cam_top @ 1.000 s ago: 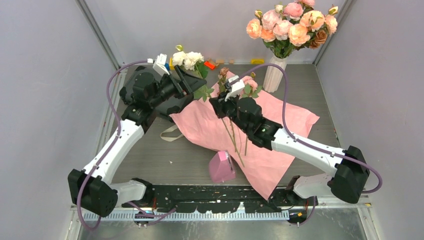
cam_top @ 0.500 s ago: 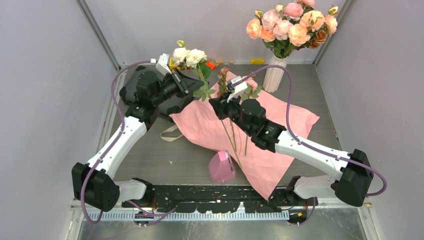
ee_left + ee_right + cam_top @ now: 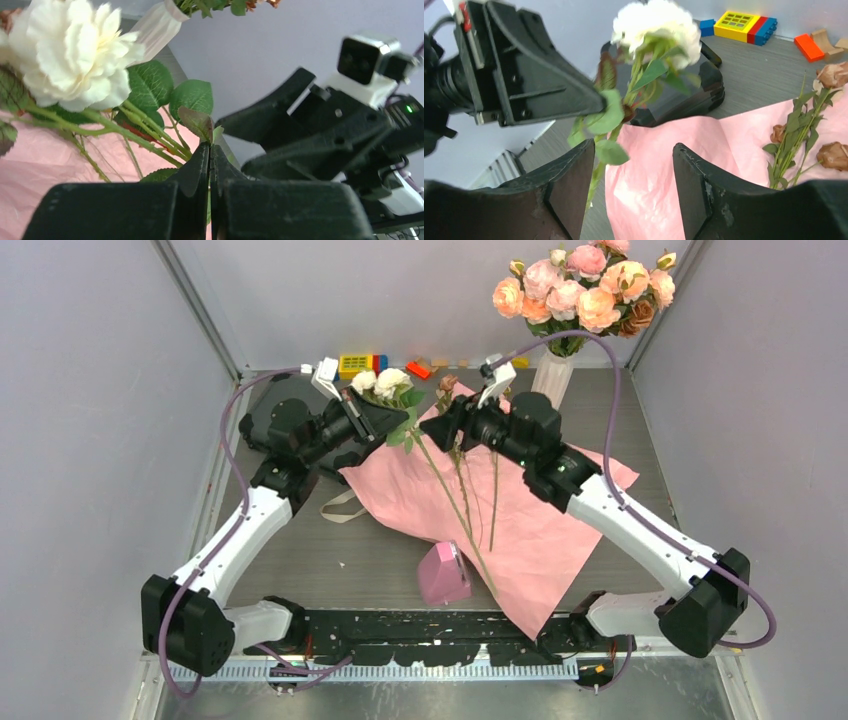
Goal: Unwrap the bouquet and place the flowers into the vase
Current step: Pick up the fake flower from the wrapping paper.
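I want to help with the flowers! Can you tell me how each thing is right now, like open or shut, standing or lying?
left gripper: shut on the cream flowers' stems.
right gripper: open, beside those stems.
cream flowers: held up off the paper.
wrapping paper: opened out, lying flat.
brown roses: lying on the paper.
vase: upright, holding peach roses.
ribbon: untied, lying loose.

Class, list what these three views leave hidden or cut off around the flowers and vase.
- Top view: foot of the vase, behind the right arm.
- Left wrist: vase base, behind the cream rose.
- Right wrist: cream rose lower stem, behind a finger of the right gripper.
- Left wrist: the stem where the shut left gripper pinches it.
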Available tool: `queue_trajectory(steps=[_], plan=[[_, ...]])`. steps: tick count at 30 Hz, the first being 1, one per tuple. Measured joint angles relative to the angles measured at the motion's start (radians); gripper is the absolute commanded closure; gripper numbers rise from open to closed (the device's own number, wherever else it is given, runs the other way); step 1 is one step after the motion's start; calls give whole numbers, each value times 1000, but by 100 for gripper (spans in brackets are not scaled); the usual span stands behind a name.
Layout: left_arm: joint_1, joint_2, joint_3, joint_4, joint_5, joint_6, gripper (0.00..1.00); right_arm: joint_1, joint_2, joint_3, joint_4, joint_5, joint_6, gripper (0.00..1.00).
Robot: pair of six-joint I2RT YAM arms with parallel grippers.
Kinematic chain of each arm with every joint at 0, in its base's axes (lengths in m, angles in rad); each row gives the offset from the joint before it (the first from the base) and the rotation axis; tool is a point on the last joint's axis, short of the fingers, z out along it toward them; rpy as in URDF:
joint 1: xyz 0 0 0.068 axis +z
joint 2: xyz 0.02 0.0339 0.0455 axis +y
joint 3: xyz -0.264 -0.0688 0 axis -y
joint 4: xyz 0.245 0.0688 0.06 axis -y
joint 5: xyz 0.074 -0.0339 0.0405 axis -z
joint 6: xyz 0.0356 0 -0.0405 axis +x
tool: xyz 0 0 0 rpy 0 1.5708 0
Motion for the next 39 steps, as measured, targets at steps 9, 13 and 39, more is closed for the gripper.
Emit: queue_trajectory(steps=[9,13,39], plan=[[0,-28,-6,109,62,3,100,-196,121,161,-24,-403,200,36],[0,-32,-14,118,71,5,100,-227,197,201,-22,-546,301,38],[0,-32,-32,101,23,76,100,-233,267,239,-93,-726,599,37]])
